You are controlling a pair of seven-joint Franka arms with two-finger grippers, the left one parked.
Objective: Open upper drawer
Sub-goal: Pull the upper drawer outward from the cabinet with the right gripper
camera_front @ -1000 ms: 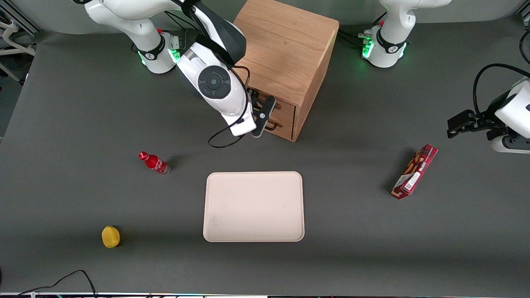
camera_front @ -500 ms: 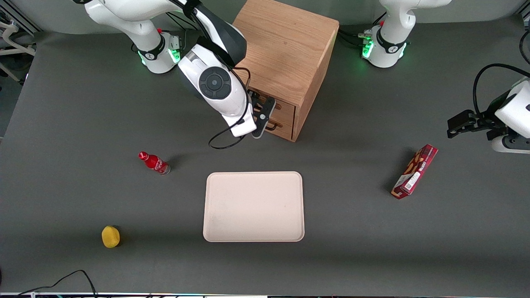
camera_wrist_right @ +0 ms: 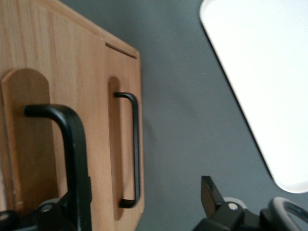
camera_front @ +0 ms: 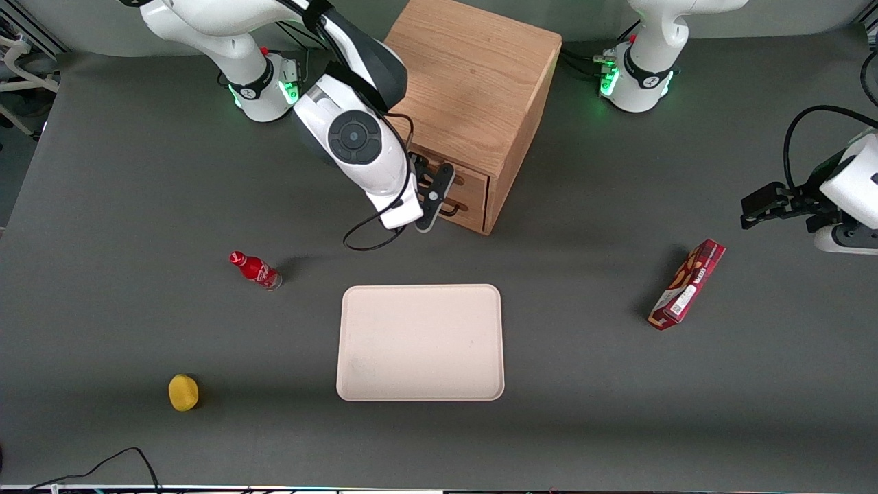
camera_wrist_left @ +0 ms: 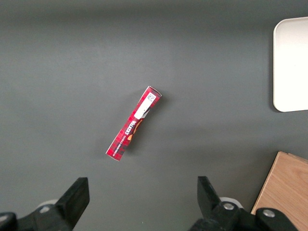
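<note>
The wooden cabinet [camera_front: 473, 82] stands at the back of the table. Its upper drawer [camera_front: 472, 180] is shut, flush with the cabinet front, and its black handle [camera_wrist_right: 72, 144] shows very close in the right wrist view. The bottom drawer [camera_front: 468, 213] below it is also shut, with its own black handle [camera_wrist_right: 135, 149]. My right gripper [camera_front: 435, 184] is open right in front of the drawer fronts. One finger [camera_wrist_right: 211, 195] hangs over the grey table; the other shows in front of the upper drawer. The fingers hold nothing.
A cream tray [camera_front: 420, 342] lies nearer the front camera than the cabinet and shows in the right wrist view [camera_wrist_right: 260, 86]. A red bottle [camera_front: 255, 270] and a yellow fruit [camera_front: 183, 392] lie toward the working arm's end. A red box [camera_front: 687, 284] lies toward the parked arm's end.
The gripper has shifted only slightly in front of the drawer fronts. Both drawers stay shut.
</note>
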